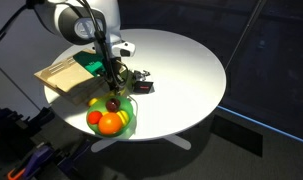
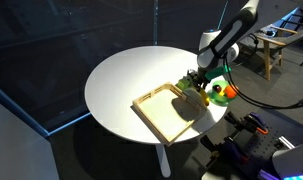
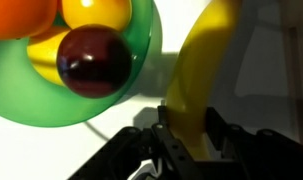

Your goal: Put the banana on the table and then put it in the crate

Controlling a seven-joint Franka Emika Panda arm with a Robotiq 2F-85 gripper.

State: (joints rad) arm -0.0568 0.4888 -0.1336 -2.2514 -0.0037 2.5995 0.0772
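Firmly closed, the black Robotiq gripper (image 3: pixel 186 135) clamps the curved yellow banana (image 3: pixel 206 70) between its fingers, just beside the round green bowl (image 3: pixel 31 95). To do this step well, set it down on a bare part of the round white tabletop (image 1: pixel 181 70), away from the bowl's rim. A dark red round fruit (image 3: pixel 94 58) and an orange one (image 3: pixel 16 15) crowd the bowl. The shallow light-wood crate (image 1: pixel 61 72) lies near.

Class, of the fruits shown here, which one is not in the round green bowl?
The long curved yellow banana, held in the gripper beside the round green bowl; the orange fruit, dark-red fruit and yellow pieces lie in it.
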